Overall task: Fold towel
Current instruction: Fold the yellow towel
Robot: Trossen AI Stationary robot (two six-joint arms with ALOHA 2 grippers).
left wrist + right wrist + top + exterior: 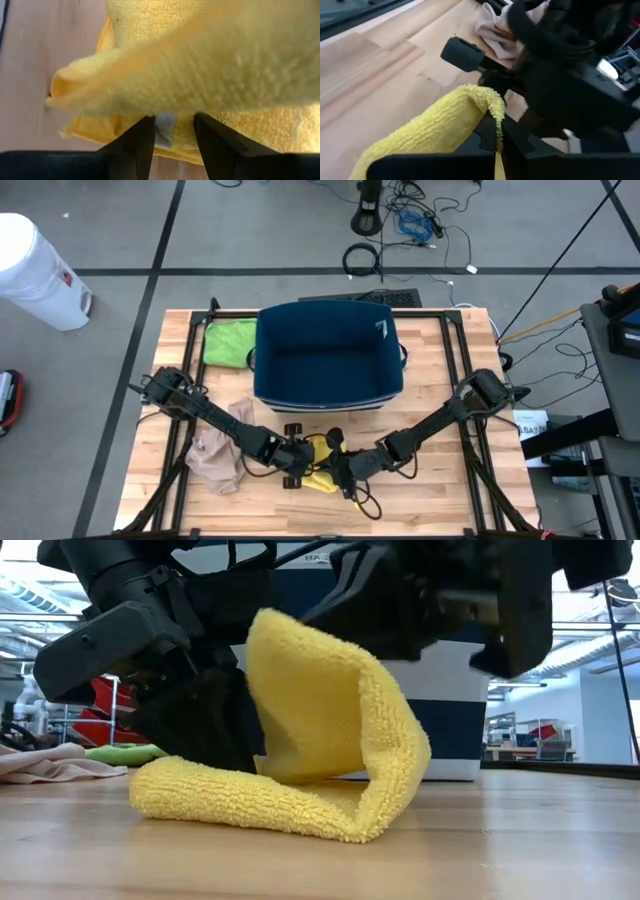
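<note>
Near the front middle of the table (440,500) the two grippers meet over a yellow towel (300,740). Its lower layer lies flat on the wood while another part rises and curls back over it in a loop. The right gripper (496,131) has its fingers pinched tight on the raised edge of the towel and holds it up off the table. The left gripper (170,142) sits just beside it, fingers parted a little with the towel's lower layer lying between and beyond them; a small pale patch, perhaps a label, shows in the gap, and from this close blurred view it is hard to say whether the fingers press the cloth or only straddle it. In the low view the left arm's dark body crowds in behind the fold and blocks much of the towel's far side. Behind the towel stands a blue bin (328,355), taking up the middle back of the table. A beige cloth (218,448) lies crumpled under the left arm, near the towel but apart from it. A green cloth (228,342) lies at the back left corner, just beside the bin. Off the table to the left stands a white container (35,272), and cables (405,225) trail across the floor behind.
</note>
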